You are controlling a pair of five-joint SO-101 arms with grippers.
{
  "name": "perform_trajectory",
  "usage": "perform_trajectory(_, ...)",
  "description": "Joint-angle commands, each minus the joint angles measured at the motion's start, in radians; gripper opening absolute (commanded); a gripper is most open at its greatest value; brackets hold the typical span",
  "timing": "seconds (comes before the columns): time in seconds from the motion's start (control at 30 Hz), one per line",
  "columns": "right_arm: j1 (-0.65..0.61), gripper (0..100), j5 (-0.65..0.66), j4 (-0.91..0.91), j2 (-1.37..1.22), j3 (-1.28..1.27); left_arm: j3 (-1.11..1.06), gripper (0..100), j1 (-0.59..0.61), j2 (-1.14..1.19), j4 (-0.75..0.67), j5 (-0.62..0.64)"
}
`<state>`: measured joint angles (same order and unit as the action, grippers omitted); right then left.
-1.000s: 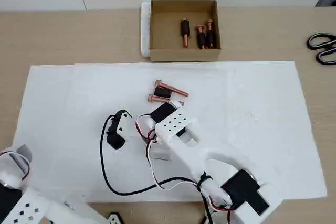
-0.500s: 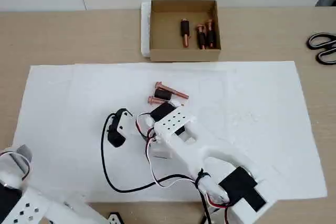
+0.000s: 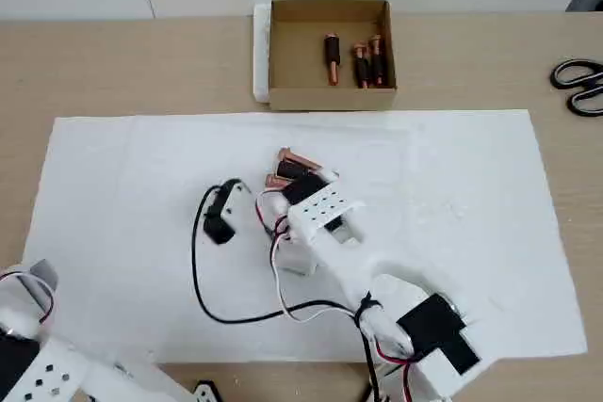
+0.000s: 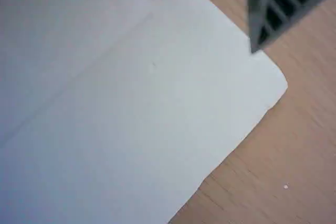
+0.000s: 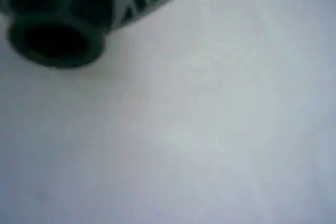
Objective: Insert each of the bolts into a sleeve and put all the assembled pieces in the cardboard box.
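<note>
The right arm (image 3: pixel 349 251) is outstretched, hand (image 3: pixel 294 174) low; left arm (image 3: pixel 33 355) tucked.

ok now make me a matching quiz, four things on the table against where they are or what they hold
1 cardboard box
2 scissors
3 loose bolts
4 white sheet

A lying on the sheet's middle
B at the right end of the table
C holding three assembled pieces
D spread over the table's near half

Pairs: 1-C, 2-B, 3-A, 4-D
</note>
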<state>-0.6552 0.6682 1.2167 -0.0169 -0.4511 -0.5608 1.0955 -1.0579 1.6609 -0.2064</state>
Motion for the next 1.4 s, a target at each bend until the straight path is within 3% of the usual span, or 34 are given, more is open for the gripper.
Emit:
perform_trajectory(0.0,0.042,0.6,-0.018,0.001,0.013,0.068,0.036,31,0.003,-0.009,0.000,0.006)
perform_trajectory(0.17,0.076,0.5,-0.130,0.064,0.015,0.181,0.036,31,0.003,-0.009,0.000,0.006)
perform_trajectory(0.43,0.211,0.7,-0.451,0.147,0.012,0.419,0.036,31,0.002,-0.009,0.000,0.006)
perform_trajectory(0.6,0.269,0.5,-0.580,0.166,0.002,0.436,0.036,31,-0.002,-0.009,-0.002,0.006)
perform_trajectory(0.9,0.305,0.7,-0.678,0.157,0.004,0.322,0.036,31,-0.002,-0.008,-0.002,0.006)
perform_trajectory(1.37,0.306,0.7,-0.727,0.113,0.002,0.209,0.036,31,-0.002,-0.008,-0.002,0.006)
